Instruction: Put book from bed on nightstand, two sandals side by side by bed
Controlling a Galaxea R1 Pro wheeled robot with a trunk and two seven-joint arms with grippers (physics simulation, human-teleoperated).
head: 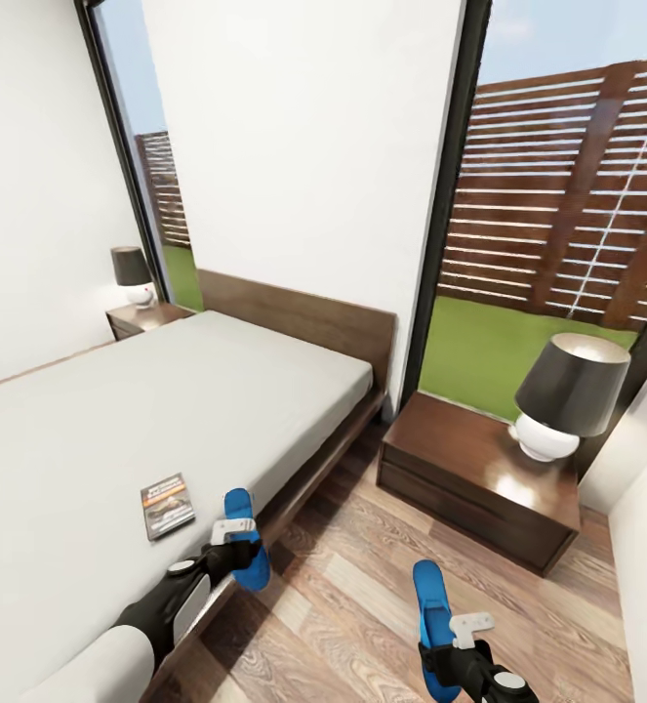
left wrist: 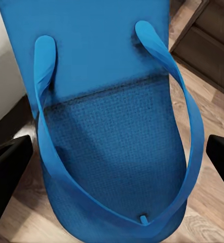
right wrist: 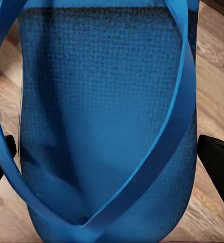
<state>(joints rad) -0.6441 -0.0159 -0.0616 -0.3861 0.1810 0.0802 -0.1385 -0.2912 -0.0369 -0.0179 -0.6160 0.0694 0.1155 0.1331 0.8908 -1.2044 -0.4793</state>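
Note:
The book lies flat on the grey mattress of the bed, near its side edge. My left gripper is shut on one blue sandal, held over the bed's wooden side rail just right of the book. In the left wrist view this sandal sits between the black fingers. My right gripper is shut on the other sandal, held above the wood floor. That sandal spans the gap between the right fingers. A nightstand stands right of the headboard.
A second nightstand with a dark-shaded lamp stands at the bed's far side. The near nightstand carries a lamp at its right end. Bare plank floor lies between bed and nightstand. Tall windows flank a white wall.

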